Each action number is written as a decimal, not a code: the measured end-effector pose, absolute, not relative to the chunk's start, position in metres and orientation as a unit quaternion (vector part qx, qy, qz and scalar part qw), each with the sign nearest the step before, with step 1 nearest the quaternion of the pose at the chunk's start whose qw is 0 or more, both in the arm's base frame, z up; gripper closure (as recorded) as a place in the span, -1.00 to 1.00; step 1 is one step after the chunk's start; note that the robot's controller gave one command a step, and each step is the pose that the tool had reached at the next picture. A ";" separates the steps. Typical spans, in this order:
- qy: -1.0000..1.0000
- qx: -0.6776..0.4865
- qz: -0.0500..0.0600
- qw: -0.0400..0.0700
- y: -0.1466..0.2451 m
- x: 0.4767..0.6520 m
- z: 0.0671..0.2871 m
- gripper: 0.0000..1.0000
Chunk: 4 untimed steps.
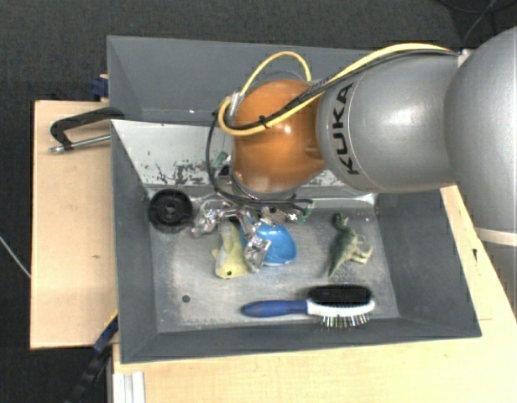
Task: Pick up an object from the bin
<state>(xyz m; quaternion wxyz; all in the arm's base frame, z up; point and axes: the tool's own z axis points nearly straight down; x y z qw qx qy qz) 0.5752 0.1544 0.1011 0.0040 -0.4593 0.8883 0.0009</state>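
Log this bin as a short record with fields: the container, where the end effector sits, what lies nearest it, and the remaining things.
container: grey metal bin
end effector: low over the middle of the bin floor
nearest things: yellow toy and blue rounded piece, side by side right at it
grip: cannot tell whether anything is held
view's left: black round cap, lying apart from the others
view's right: green dinosaur toy
near wall: blue-handled brush, lying flat, black head towards the view's right
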 end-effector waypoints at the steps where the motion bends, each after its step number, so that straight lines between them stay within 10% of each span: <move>1: 0.780 -0.626 0.000 0.004 0.164 0.580 0.073 -1.00; 2: 0.781 -0.624 0.001 0.004 0.166 0.581 0.074 -1.00; 3: 0.781 -0.624 0.000 0.004 0.166 0.582 0.075 1.00; 4: 0.782 -0.623 -0.001 0.005 0.168 0.584 0.112 1.00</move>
